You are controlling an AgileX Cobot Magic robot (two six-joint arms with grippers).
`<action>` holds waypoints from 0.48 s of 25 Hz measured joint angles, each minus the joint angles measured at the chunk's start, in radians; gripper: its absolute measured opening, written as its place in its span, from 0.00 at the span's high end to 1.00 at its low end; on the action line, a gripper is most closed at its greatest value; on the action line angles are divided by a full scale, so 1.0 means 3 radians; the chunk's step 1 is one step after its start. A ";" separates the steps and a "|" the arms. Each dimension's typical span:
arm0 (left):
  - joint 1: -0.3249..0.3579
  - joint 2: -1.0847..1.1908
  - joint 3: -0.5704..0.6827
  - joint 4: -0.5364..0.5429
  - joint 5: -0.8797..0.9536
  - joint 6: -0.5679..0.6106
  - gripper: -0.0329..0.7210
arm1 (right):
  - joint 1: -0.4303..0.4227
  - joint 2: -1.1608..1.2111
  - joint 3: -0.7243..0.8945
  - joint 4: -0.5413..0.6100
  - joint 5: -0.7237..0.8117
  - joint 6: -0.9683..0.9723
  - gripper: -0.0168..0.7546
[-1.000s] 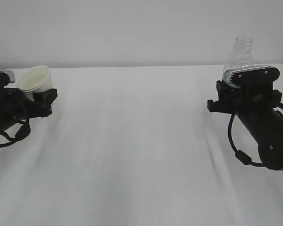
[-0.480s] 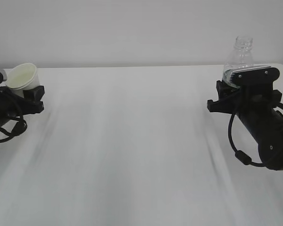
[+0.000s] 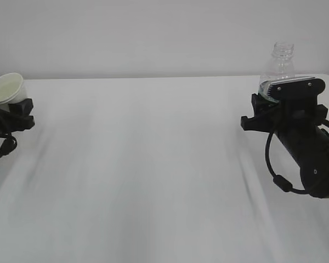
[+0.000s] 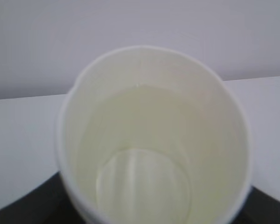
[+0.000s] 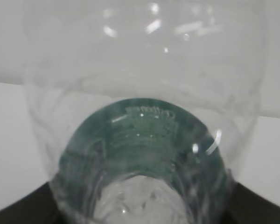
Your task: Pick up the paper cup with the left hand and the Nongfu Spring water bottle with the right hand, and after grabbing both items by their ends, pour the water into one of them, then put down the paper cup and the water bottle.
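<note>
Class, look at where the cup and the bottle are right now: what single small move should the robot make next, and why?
Probably lower the cup to the table and let go. The left tool holds it tilted at the far left edge, apart from the bottle, which stands upright in the right tool at the far right. With the two so far apart, pouring looks over or not under way.
</note>
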 joint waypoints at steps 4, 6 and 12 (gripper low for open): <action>0.0019 0.0000 0.0000 -0.0001 0.0006 0.0000 0.36 | 0.0000 0.0000 0.0000 0.0000 0.0000 0.0000 0.44; 0.0019 0.0000 0.0000 -0.0001 0.0006 0.0000 0.37 | 0.0000 0.0000 0.0000 0.0000 0.0000 0.0000 0.44; 0.0019 0.0111 0.0000 -0.0001 -0.0031 0.0000 0.37 | 0.0000 0.0000 0.0000 0.0000 0.0000 0.0000 0.44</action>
